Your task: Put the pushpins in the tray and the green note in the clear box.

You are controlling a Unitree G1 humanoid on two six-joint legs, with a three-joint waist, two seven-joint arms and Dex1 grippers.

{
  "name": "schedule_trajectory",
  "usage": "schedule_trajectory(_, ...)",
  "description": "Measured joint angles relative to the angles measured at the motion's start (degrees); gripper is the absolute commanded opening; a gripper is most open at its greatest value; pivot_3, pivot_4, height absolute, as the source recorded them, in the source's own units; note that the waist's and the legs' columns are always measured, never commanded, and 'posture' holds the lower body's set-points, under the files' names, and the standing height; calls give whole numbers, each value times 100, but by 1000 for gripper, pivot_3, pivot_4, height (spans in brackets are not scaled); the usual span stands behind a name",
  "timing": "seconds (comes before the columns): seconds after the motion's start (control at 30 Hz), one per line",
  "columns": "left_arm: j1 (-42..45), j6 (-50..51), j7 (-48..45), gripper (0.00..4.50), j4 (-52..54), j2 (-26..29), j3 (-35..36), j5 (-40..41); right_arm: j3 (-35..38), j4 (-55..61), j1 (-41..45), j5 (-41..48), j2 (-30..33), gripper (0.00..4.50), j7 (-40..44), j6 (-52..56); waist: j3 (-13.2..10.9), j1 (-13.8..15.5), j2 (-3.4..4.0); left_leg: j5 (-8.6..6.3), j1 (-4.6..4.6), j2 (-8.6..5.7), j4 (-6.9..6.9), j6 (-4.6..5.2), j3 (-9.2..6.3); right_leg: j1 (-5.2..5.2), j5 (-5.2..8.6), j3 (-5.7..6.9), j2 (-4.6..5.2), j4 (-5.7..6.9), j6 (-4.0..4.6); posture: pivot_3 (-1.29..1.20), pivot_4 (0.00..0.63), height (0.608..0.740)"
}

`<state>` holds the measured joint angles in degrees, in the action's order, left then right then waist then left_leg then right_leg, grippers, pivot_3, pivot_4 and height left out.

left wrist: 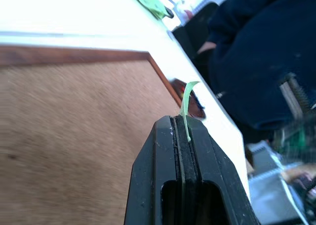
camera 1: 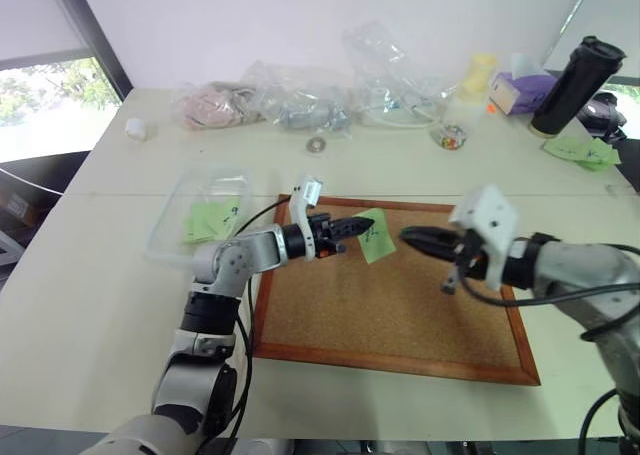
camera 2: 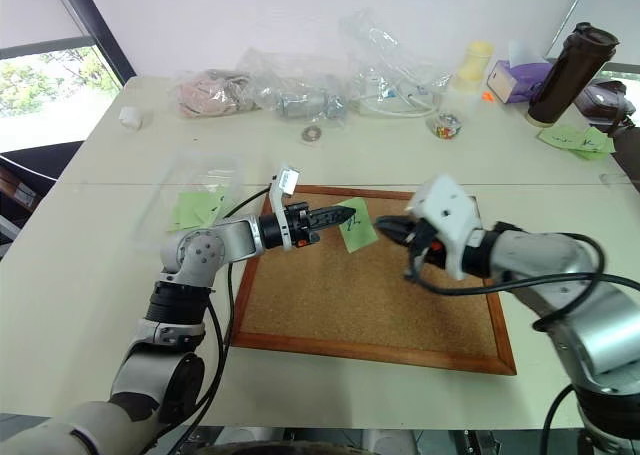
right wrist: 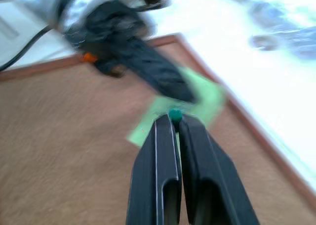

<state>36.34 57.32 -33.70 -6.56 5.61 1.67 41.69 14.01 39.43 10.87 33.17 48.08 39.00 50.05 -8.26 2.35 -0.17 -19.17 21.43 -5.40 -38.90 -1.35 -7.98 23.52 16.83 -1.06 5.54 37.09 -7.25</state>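
Pinching the small square pale green sticky note point(camera 1: 374, 234) by its near edge, the left gripper point(camera 1: 352, 229) has its two black fingers pressed shut on the paper, which stands up over the wood-framed cork board point(camera 1: 390, 315). The shallow transparent plastic box point(camera 1: 200, 213) lies behind that gripper, off the board's left edge on the table, another green slip already inside, so I judge the carry must swing back leftward. The left arm reaches level across the board, pointing right. The right gripper point(right wrist: 174, 120), just beside the note and aimed at it, is clamped on a tiny green-headed pushpin point(right wrist: 175, 115). I cannot make out the brown tray
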Motion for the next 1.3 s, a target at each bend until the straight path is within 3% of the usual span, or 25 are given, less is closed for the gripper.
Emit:
schedule_trajectory(0.27,-74,-289,-58,13,354,236,80,0,1579,-2006,-1032,-307,-163,43,-216,-393,1,-6,2,0,-3,-3,-1,0,2,0,0,-3,1,9,0,0,150,740)
schedule_trajectory(0.6,-231,-554,-301,13,743,260,-263,-59,1554,-3502,-1377,-891,-161,43,-110,-1269,4,-31,8,0,-6,-1,-4,0,10,1,0,-7,-3,13,0,0,150,740)
schedule_trajectory(0.73,-336,-778,-554,0,931,500,-488,-231,1437,-3959,-1346,-1004,-168,1394,-41,-1477,4,-31,9,0,-7,-1,-6,0,10,-1,0,-7,-3,13,0,0,150,740)
schedule_trajectory(0.87,-394,-881,-581,0,961,539,-509,-263,1374,-4112,-1329,-1063,-198,3554,-39,-1631,4,-18,9,0,-6,-2,-8,0,10,-1,0,-7,-2,12,0,0,150,740)
schedule_trajectory(0.93,-395,-904,-570,0,963,532,-510,-269,1374,-4118,-1314,-1068,-198,4414,-43,-1679,4,-20,9,0,-6,-2,-8,0,10,-1,0,-7,-3,12,0,0,150,740)
schedule_trajectory(1.1,-406,-939,-559,0,979,560,-510,-299,1401,-3965,-1329,-1029,-197,4414,-34,-1646,5,-24,10,0,-6,-2,-8,0,10,-1,0,-8,-3,13,0,0,150,740)
schedule_trajectory(1.3,-408,-1004,-580,0,1115,734,-513,-396,1589,-2636,-1252,-294,43,4414,189,-908,3,-32,13,0,-5,1,-7,0,10,1,0,-8,-4,13,0,0,150,740)
